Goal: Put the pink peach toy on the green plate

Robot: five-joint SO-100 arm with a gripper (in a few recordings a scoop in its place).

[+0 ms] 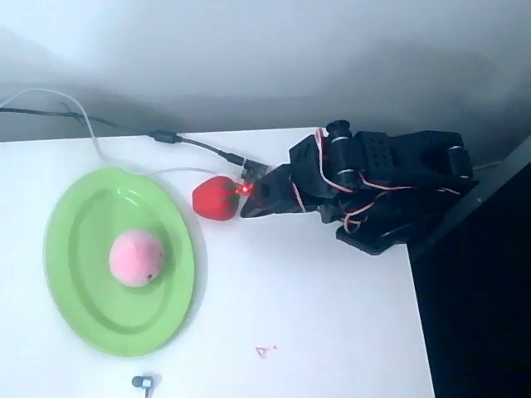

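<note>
The pink peach toy rests on the green plate, near its middle, dark dimple facing lower right. The plate lies on the left of the white table. The black arm is folded at the right, and its gripper points left, well right of the plate, with its tip next to the red strawberry toy. Nothing shows between the fingers; whether they stand open or shut is unclear from above.
The strawberry lies just beyond the plate's upper right rim. Cables run along the table's far edge to a small board. A red mark and a small grey object lie near the front. The table's right edge drops off.
</note>
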